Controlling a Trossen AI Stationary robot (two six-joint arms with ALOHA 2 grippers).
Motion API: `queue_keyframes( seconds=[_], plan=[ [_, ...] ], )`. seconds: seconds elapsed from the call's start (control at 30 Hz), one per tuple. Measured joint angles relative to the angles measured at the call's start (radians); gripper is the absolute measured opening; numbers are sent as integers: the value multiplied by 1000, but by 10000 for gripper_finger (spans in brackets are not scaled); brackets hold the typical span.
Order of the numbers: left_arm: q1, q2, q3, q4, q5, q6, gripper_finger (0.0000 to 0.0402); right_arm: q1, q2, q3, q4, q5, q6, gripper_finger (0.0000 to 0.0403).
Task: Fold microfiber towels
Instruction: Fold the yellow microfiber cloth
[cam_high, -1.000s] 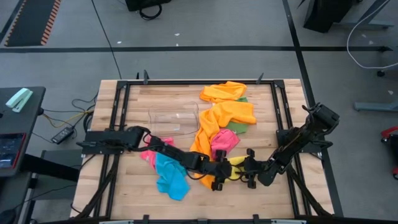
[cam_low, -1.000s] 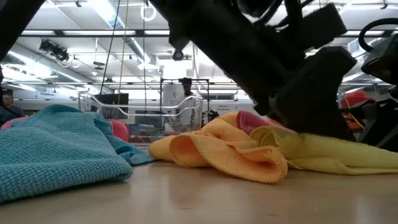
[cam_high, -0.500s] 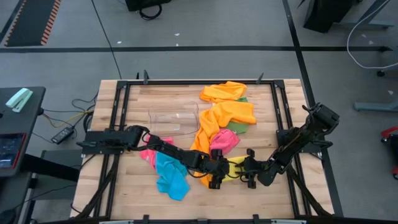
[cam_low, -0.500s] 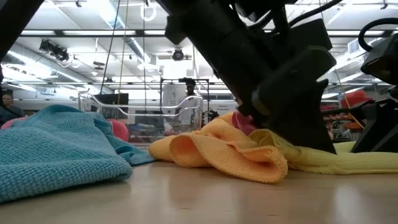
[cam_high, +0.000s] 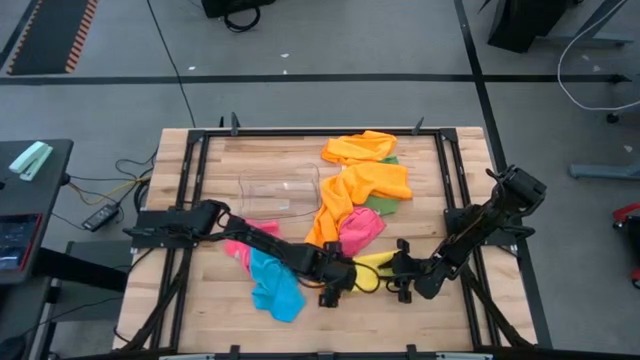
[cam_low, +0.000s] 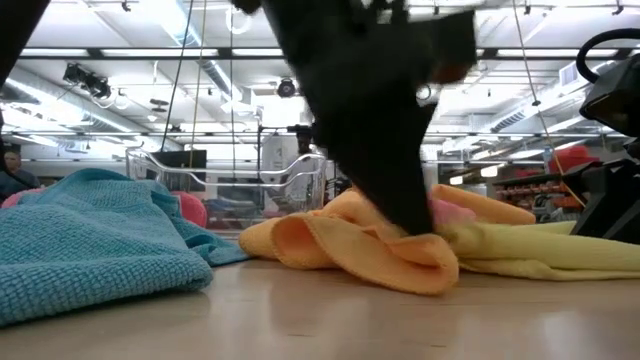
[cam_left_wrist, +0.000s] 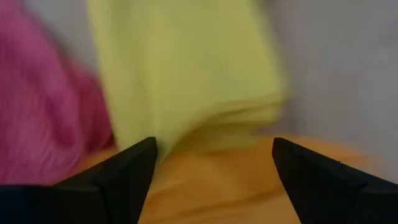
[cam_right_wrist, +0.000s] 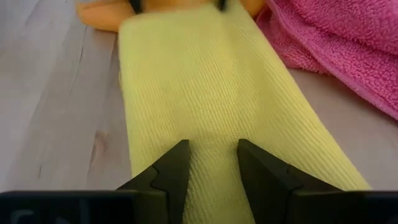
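A yellow towel (cam_high: 372, 262) lies as a flat strip on the table's near right part, between my two grippers. My right gripper (cam_high: 400, 280) is part open over its right end. My left gripper (cam_high: 333, 290) is open, its fingers wide apart over a fold of an orange towel (cam_left_wrist: 217, 199), with the yellow towel (cam_left_wrist: 186, 74) just beyond them. A pink towel (cam_high: 360, 228) lies beside the yellow one. A blue towel (cam_high: 272, 285) lies crumpled at the near left. My left gripper (cam_left_wrist: 214, 174) points down over the orange towel's near fold (cam_low: 400, 250); whether its open fingers touch the cloth, I cannot tell. My right gripper (cam_right_wrist: 214, 165) is at the yellow towel's right end (cam_right_wrist: 214, 140) with its two fingers apart, low and level from the table's right. The fingers lie along the strip. The towel lies flat on the table ahead of them.
A clear plastic bin (cam_high: 280, 190) stands behind the towels at the table's middle. A long orange towel (cam_high: 365, 185), a second orange one (cam_high: 360, 147) and a green one (cam_high: 385, 205) lie at the far right. Another pink cloth (cam_high: 238, 250) lies under my left arm.
My left gripper has gone toward the table's left edge, off the yellow towel's left end and over the orange fold. The yellow towel now lies longer and flatter between the grippers. My right gripper has kept still.
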Motion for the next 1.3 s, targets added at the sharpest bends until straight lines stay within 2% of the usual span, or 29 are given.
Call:
queue_keyframes(
  seconds=[0.2,0.37,0.77,0.93,1.3],
  plan=[
    [-25,-44,3,79,-79,48,328,0,0,0,0,0,-2,147],
    [-6,-42,2,170,-103,59,327,0,0,0,1,0,-4,147],
    [47,105,3,455,-84,61,327,0,0,0,1,1,-10,147],
    [57,150,5,440,-46,24,327,0,0,0,1,1,-10,147],
    [42,125,8,304,27,-18,327,0,1,0,1,1,-9,147]
  ],
)
